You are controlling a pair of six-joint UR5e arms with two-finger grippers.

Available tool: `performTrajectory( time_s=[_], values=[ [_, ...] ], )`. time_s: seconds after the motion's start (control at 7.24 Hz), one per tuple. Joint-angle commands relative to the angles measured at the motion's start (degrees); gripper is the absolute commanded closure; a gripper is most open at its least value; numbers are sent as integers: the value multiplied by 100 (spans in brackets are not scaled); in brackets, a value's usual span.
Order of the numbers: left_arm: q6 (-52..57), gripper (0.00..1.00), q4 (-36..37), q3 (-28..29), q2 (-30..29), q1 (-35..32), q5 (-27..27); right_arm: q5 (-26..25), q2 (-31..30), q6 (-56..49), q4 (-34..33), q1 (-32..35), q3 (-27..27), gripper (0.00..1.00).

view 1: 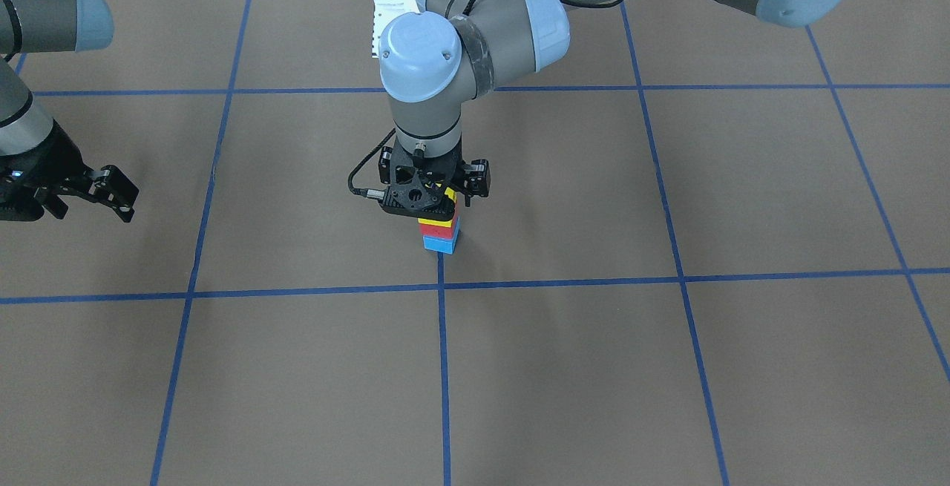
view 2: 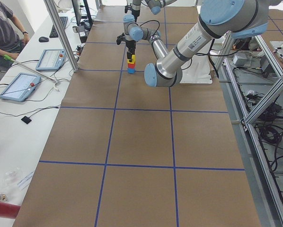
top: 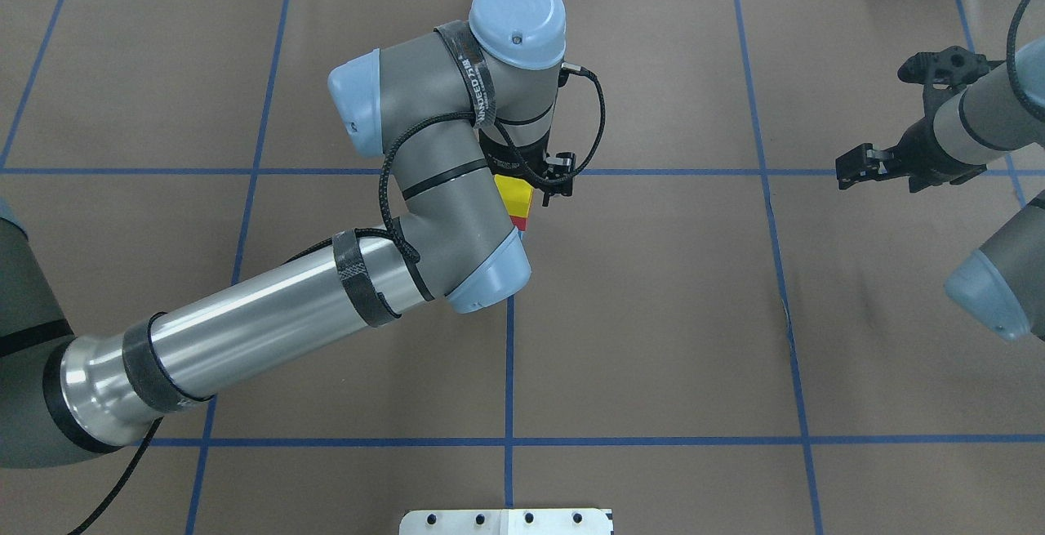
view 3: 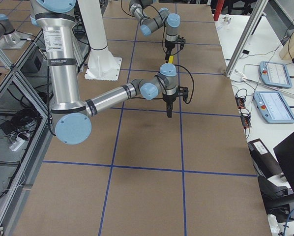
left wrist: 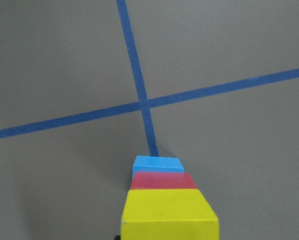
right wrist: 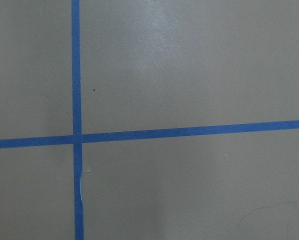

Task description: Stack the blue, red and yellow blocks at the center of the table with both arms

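A stack stands at the table's central tape crossing: the blue block (view 1: 440, 243) at the bottom, the red block (view 1: 436, 231) on it, and the yellow block (view 1: 438, 220) on top. The wrist view shows the same stack from above: yellow (left wrist: 169, 214), red (left wrist: 162, 180), blue (left wrist: 157, 164). My left gripper (view 1: 443, 200) points straight down over the stack, its jaws spread open just above the yellow block (top: 513, 194). My right gripper (view 1: 93, 210) hovers open and empty far to the side, also in the overhead view (top: 880, 118).
Blue tape lines (view 1: 442, 367) divide the brown table cover into squares. The left arm's elbow (top: 482, 274) hangs over the table beside the stack. The right wrist view shows only a tape crossing (right wrist: 77, 139). An operator's desk with tablets (view 2: 18, 85) lies alongside the table.
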Motion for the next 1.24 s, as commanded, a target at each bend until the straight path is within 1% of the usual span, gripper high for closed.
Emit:
performTrajectory(
  time_s=[0.0, 0.14, 0.28, 0.41, 0.55, 0.69, 0.83, 0.97, 1.1],
  values=[
    [-9, 1, 17, -61, -8, 0, -8, -7, 0, 1, 0, 0, -9, 0],
    [-9, 1, 148, -331, 9, -70, -26, -7, 0, -7, 0, 0, -9, 0],
    [61, 1, 680, -865, 61, -340, -61, -7, 0, -42, 0, 9, -18, 0],
    [122, 1, 929, -1427, 410, -543, -70, 2, -105, -95, 9, 78, 0, 0],
    [680, 1, 949, -2311, 1310, -658, -79, 45, -184, -200, 79, 244, 0, 0],
    [1416, 1, 940, -3286, 2441, -964, -88, 202, -341, -505, 158, 446, -18, 0],
    [2468, 1, 949, -3757, 3253, -1367, -105, 482, -499, -970, 184, 822, -26, 0],
    [3401, 1, 862, -3831, 4027, -2059, -584, 973, -614, -1488, 167, 1340, -35, 0],
    [4672, 1, 800, -3719, 4748, -3066, -1180, 1378, -720, -1867, 132, 1754, -35, 0]
  ],
)
